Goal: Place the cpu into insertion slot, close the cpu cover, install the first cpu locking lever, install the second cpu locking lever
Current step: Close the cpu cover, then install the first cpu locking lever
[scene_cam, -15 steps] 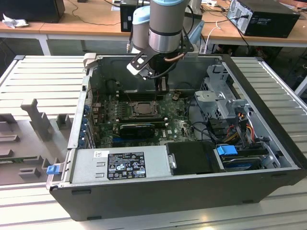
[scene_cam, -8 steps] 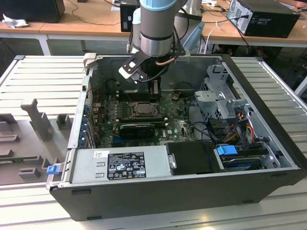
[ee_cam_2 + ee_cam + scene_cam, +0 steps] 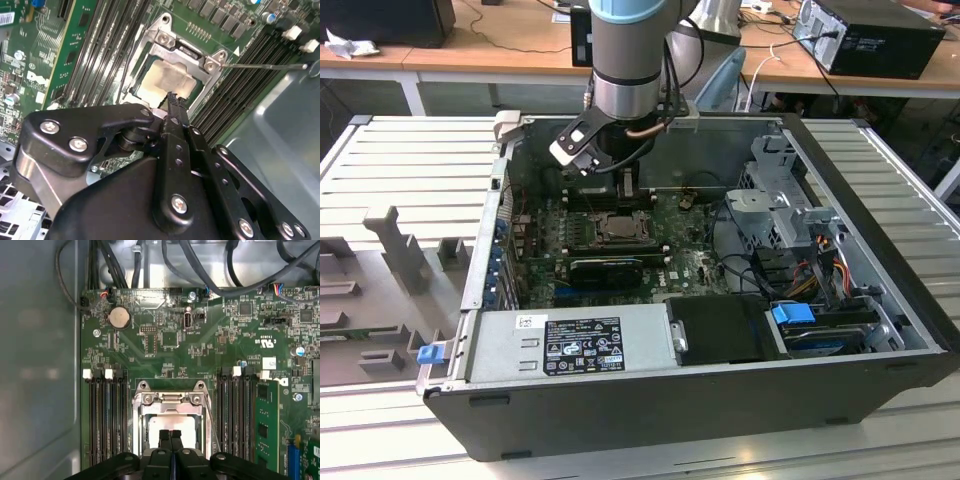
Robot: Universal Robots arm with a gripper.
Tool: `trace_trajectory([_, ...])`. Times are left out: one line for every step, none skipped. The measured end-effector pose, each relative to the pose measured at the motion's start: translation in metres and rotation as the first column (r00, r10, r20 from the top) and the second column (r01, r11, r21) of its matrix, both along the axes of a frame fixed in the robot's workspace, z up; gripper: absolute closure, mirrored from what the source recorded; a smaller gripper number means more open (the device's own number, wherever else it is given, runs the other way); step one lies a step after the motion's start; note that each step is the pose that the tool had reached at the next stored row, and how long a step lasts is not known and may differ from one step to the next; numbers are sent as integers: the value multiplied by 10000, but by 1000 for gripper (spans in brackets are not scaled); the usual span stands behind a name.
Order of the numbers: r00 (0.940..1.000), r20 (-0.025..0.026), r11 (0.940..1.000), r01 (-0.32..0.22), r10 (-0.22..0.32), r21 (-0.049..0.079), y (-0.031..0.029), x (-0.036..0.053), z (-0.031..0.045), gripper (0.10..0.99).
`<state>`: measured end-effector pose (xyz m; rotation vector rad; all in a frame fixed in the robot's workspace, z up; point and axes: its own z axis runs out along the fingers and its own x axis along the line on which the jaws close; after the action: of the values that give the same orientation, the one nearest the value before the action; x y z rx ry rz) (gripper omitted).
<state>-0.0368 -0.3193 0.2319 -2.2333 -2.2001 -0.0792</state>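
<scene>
Jaws together over one cpu (image 3: 172,421) — one cpu cover (image 3: 170,399) framing it.

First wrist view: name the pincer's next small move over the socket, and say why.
Probably ease the shut pincer sideways toward the thin lever beside the socket. The cpu already sits inside the window of the cpu cover, while the lever angles away from the frame and looks unlatched, so it seems the nearest unfinished part.

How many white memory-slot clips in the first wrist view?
4. Two clips on one side of the socket, two on the other. The slots' other ends aren't visible; more may be hidden.
</scene>
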Motion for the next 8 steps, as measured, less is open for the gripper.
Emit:
trace_trajectory([10000, 0, 10000, 0, 0, 0, 0, -8, 0, 980])
trace_trajectory([10000, 0, 10000, -1, 1, 0, 0, -15, 0, 980])
trace_trajectory([10000, 0, 10000, 0, 0, 0, 0, -19, 0, 980])
trace_trajectory([10000, 0, 10000, -1, 1, 0, 0, -29, 0, 980])
trace_trajectory([10000, 0, 10000, -1, 1, 0, 0, -36, 0, 980])
trace_trajectory([10000, 0, 10000, 0, 0, 0, 0, -39, 0, 980])
trace_trajectory([10000, 0, 10000, -2, 2, 0, 0, -40, 0, 980])
trace_trajectory([10000, 0, 10000, -1, 1, 0, 0, -41, 0, 980])
